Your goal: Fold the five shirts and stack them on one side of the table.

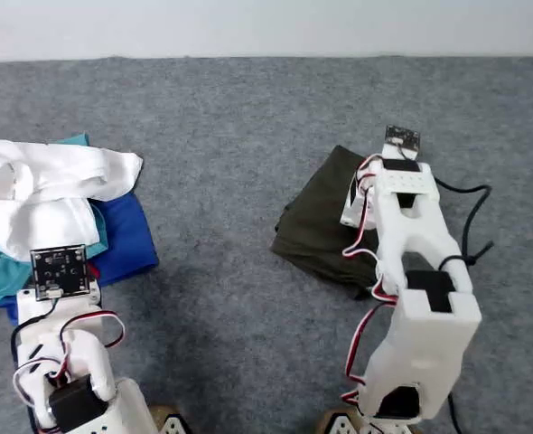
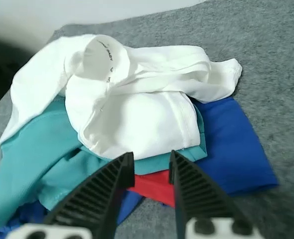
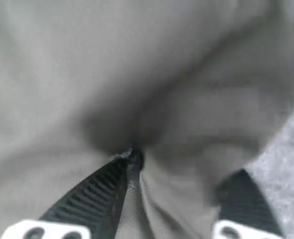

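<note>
A dark olive shirt (image 1: 316, 226) lies folded on the grey carpet right of centre; the right arm (image 1: 402, 208) stands over its right part. My right gripper (image 3: 187, 167) is open and pressed into the olive cloth (image 3: 137, 74), with a ridge of fabric between its fingers. At the left lies a loose pile: a crumpled white shirt (image 2: 137, 99) on top, a teal shirt (image 2: 32, 159) under it, then a red one (image 2: 154, 186) and a blue one (image 2: 231, 144). My left gripper (image 2: 149, 167) hovers open at the pile's near edge, holding nothing.
Grey carpet (image 1: 221, 136) covers the table, with free room between the pile (image 1: 50, 194) and the olive shirt and along the far side. A pale wall (image 1: 266, 27) borders the back edge. Both arm bases stand at the near edge.
</note>
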### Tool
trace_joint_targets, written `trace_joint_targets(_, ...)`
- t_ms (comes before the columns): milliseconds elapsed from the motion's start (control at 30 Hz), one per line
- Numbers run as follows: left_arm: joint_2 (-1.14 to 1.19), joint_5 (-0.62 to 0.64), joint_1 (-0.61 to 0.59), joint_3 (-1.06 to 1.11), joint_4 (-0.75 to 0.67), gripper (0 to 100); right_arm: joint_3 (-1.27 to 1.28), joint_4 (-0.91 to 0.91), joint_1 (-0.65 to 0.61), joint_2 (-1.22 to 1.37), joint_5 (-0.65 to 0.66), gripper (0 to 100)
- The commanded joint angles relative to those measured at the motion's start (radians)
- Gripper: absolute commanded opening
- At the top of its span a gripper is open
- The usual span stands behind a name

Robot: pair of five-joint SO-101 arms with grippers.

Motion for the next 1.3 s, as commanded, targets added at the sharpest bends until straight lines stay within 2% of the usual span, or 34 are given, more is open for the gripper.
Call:
trace_joint_targets(0, -0.012, 0.018, -0.008, -0.041, 0.008, 13, -0.12, 0.074, 0.005, 0.056, -0.003, 2.3)
trace_joint_targets(133, -0.012, 0.018, -0.008, -0.041, 0.005, 13, -0.213, 0.16, 0.019, 0.076, 0.003, 0.9)
trace_joint_targets(300, -0.012, 0.015, -0.008, -0.039, 0.003, 13, -0.292, 0.257, 0.081, 0.076, 0.147, 0.9)
trace_joint_targets(467, -0.012, 0.011, -0.006, -0.015, -0.002, 13, -0.396, 0.426, 0.203, 0.076, 0.249, 0.9)
trace_joint_targets(600, -0.012, 0.011, -0.008, 0.044, -0.043, 13, -0.457, 0.47, 0.363, 0.077, 0.41, 0.9)
trace_joint_targets(700, -0.012, 0.011, -0.002, 0.038, -0.048, 13, -0.517, 0.444, 0.499, 0.088, 0.582, 0.9)
trace_joint_targets(833, -0.012, 0.0, -0.002, 0.038, -0.048, 13, -0.526, 0.294, 0.618, 0.104, 0.833, 0.9)
trace_joint_targets(933, -0.012, -0.097, 0.008, 0.068, -0.048, 13, -0.526, 0.174, 0.671, 0.127, 0.971, 0.9)
trace_joint_targets(1000, -0.012, -0.143, 0.008, 0.084, -0.048, 13, -0.526, 0.124, 0.696, 0.14, 1.017, 0.9)
trace_joint_targets(1267, -0.012, -0.141, 0.003, 0.081, -0.043, 13, -0.526, -0.022, 0.746, 0.157, 1.148, 0.9)
